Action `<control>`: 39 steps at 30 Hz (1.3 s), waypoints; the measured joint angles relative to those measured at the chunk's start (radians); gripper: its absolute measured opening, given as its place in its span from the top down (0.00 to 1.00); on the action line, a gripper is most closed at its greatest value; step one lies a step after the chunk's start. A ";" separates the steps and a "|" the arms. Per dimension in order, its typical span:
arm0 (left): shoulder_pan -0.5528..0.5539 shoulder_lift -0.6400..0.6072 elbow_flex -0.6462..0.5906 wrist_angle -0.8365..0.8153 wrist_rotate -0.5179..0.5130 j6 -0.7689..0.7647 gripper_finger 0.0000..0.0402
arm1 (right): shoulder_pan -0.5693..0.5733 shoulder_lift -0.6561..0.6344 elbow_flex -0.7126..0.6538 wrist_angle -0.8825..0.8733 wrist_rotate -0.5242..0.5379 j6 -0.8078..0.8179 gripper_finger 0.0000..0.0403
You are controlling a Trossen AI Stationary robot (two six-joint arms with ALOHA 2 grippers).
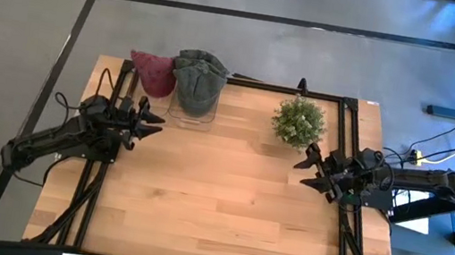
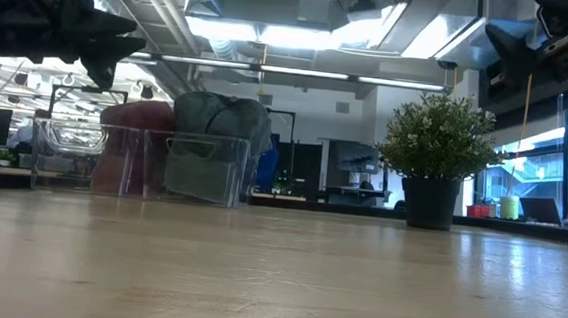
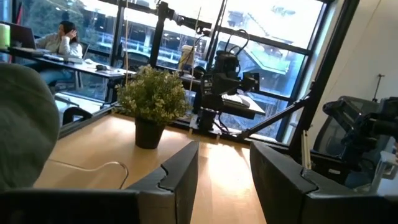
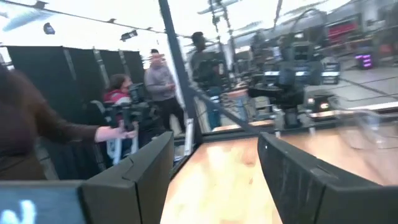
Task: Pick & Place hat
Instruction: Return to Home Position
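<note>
Two hats sit at the table's far edge: a dark red one and a grey-green one. Each rests in a clear plastic holder. My left gripper hovers open above the table, just near-left of the hats. The grey-green hat's side shows in its wrist view. My right gripper is open and raised at the table's right side, below the plant in the high view.
A small potted plant stands right of the hats near the far edge. The black frame rails run along the table's sides. Bare wood lies between the arms. People show in the room beyond.
</note>
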 joint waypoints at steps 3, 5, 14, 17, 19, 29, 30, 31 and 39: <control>0.016 -0.001 0.000 0.000 0.002 -0.001 0.65 | 0.000 -0.078 0.000 -0.068 0.026 -0.010 0.42; 0.031 -0.001 0.000 0.000 0.003 -0.001 0.65 | 0.000 -0.141 0.000 -0.132 0.044 -0.011 0.42; 0.089 0.001 0.000 0.022 -0.027 -0.003 0.65 | 0.000 -0.312 -0.001 -0.315 0.079 -0.032 0.42; 0.080 0.001 0.000 0.006 -0.027 0.010 0.65 | 0.000 -0.313 -0.001 -0.341 0.106 -0.039 0.42; 0.075 0.001 0.000 -0.038 -0.066 0.013 0.65 | 0.000 -0.315 -0.001 -0.342 0.109 -0.040 0.42; 0.073 0.000 0.000 -0.081 -0.054 0.042 0.66 | 0.000 -0.309 0.000 -0.488 0.110 -0.078 0.42; 0.073 0.002 0.000 -0.080 -0.055 0.041 0.66 | 0.000 -0.307 0.000 -0.489 0.122 -0.097 0.42; 0.073 0.002 0.000 -0.082 -0.054 0.039 0.66 | 0.001 -0.308 0.000 -0.492 0.146 -0.115 0.42; 0.072 0.015 0.000 -0.093 -0.186 0.009 0.65 | 0.000 -0.309 0.000 -0.524 0.332 -0.144 0.42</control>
